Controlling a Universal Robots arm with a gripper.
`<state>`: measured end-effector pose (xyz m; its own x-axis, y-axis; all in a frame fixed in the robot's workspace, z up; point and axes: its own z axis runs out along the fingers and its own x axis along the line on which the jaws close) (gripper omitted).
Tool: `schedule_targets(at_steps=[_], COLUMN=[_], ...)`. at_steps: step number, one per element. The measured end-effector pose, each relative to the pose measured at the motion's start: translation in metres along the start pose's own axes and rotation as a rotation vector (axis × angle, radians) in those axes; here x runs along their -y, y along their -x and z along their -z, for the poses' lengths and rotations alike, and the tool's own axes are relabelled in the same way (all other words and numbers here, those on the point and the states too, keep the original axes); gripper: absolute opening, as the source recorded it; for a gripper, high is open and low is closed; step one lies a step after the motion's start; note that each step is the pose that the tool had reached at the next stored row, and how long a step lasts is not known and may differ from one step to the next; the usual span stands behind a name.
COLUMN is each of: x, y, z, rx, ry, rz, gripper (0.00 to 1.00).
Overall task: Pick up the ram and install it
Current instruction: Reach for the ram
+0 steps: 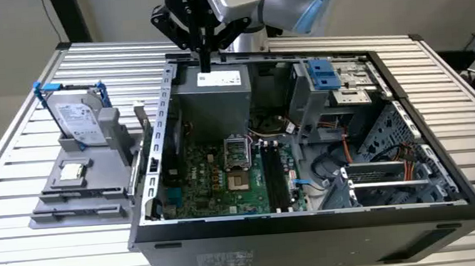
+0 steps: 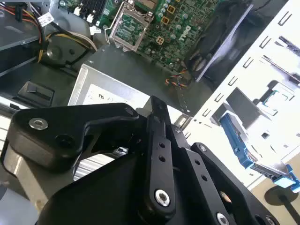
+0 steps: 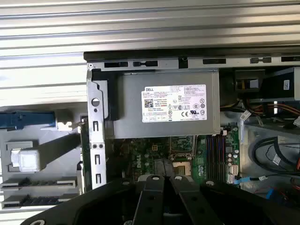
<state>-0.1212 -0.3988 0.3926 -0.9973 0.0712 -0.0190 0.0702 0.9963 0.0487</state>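
Grey metal PSU [image 1: 214,100] sits right under my hand [image 1: 206,65], at the far end of the open case [image 1: 310,219]. My fingers are pinched together w/ nothing between them, afaict. The ram [image 1: 141,124] looks to be the thin card standing on edge in the holder [image 1: 75,202] on the desk [image 1: 29,260]. It's just beside the case wall on the exterior view's left, well apart from me. I judge it light and stiff but fragile, so I'd grip the flat faces near mid-length, gently, away from the contacts.

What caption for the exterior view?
Gripper hangs over the power supply of the open computer case; hard drive and CPU chip sit in the fixture.
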Motion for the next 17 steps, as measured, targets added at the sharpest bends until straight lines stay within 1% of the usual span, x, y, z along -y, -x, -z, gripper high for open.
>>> schedule_targets(at_steps=[13, 15, 17], x=[0.0, 0.0001, 0.0005], y=[-0.0004, -0.0026, -0.008], z=[0.0012, 0.0014, 0.0014], rx=[-0.0004, -0.0005, -0.0004], ry=[0.0, -0.0003, 0.0], rz=[0.0, 0.001, 0.003], gripper=[0.0, 0.0, 0.0])
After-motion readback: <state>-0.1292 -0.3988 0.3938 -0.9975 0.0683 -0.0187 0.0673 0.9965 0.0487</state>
